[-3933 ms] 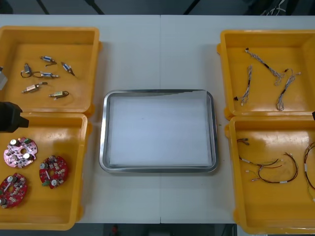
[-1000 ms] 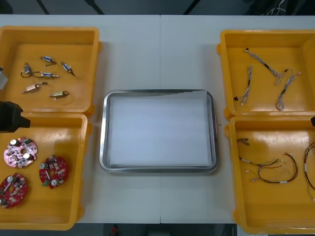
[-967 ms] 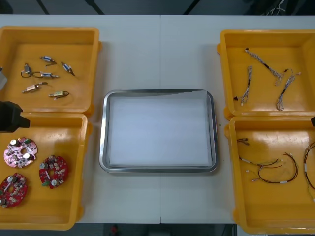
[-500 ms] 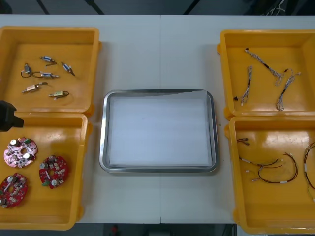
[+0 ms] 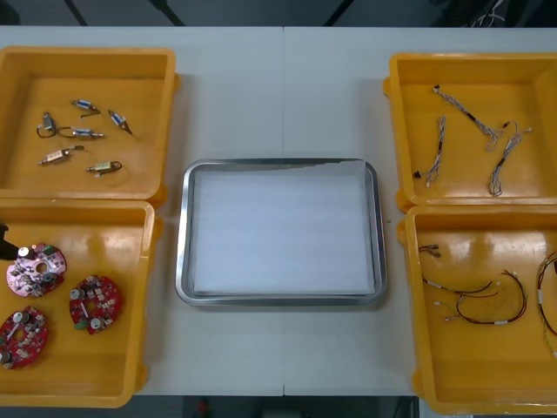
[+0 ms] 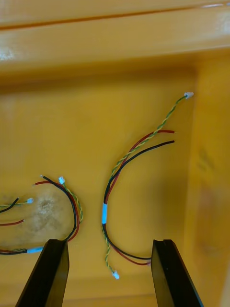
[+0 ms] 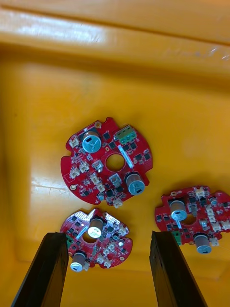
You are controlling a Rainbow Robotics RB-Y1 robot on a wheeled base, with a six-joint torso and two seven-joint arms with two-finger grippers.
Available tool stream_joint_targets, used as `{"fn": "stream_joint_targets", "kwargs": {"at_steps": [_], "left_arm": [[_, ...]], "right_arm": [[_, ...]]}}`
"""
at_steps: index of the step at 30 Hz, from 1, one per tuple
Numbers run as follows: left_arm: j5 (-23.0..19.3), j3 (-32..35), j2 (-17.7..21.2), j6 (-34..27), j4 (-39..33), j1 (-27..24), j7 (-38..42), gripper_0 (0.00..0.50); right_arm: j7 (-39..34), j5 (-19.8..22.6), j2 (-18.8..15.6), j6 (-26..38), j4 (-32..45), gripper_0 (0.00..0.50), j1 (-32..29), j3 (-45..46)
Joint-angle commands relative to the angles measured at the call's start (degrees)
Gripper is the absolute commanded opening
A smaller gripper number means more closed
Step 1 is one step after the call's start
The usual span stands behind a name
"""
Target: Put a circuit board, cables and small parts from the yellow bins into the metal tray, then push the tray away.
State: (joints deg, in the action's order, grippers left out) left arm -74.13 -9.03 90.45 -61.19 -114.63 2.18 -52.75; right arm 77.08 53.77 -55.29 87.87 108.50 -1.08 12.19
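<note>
The left hand point(image 7: 108, 236) hangs with its two black fingers point(image 7: 53, 261) spread wide and nothing between them, above the three round red circuit boards point(image 7: 106, 163) that lie flat on the floor of the near left bin point(image 5: 148, 287). One board sits between the fingertips, the largest-looking one just beyond it, and the third off past one finger; none of them touch. The right hand point(image 6: 109, 244) is likewise wide open and holds nothing, poised over the near right bin point(image 5: 409, 296). A cable point(image 6: 104, 213) of red, black and twisted yellow-green wires lies curved on the bin floor between its fingers, and a second bundle of wires point(image 6: 72, 204) lies near one finger. In the front view the metal tray point(image 5: 181, 235), white inside, sits on the light tabletop point(image 5: 283, 96) between the bins, with nothing in it. The far left bin point(image 5: 165, 113) holds small metal parts point(image 5: 78, 132) scattered apart, and the far right bin point(image 5: 393, 122) holds twisted blue and white cables point(image 5: 438, 144).
</note>
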Motion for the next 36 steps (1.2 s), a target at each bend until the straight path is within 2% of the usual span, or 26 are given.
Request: {"fn": "stream_joint_targets", "kwargs": {"at_steps": [1, 10, 14, 21, 29, 36], "left_arm": [[-0.49, 0.51, 2.71, 3.00, 0.90, 4.33, 0.02, 0.500], [-0.05, 0.42, 1.83, 8.45, 2.04, 9.07, -0.42, 0.500], [0.04, 0.51, 1.48, 9.33, 2.31, 9.95, -0.42, 0.500], [1.80, 0.42, 1.04, 13.11, 3.10, 12.77, -0.42, 0.500], [5.67, 0.42, -1.33, 13.37, 3.80, 13.73, -0.86, 0.500], [6.02, 0.33, -4.06, 13.29, 4.50, 14.00, -0.95, 0.500]], "right_arm": [[-0.53, -1.92, -2.45, -3.93, 0.75, 0.500, -2.26, -3.40], [-0.62, -5.26, -2.45, -10.52, 0.75, 0.500, -5.87, -5.94], [-0.53, -5.17, -2.28, -11.84, 0.75, 0.500, -6.92, -5.94], [-0.09, -7.01, 0.54, -12.55, -0.22, 0.500, -7.18, -5.94], [1.23, -6.40, 2.21, -14.30, -2.33, 0.500, -7.18, -5.94], [2.28, -6.31, 3.96, -15.36, -3.64, 0.500, -7.18, -5.94]]}}
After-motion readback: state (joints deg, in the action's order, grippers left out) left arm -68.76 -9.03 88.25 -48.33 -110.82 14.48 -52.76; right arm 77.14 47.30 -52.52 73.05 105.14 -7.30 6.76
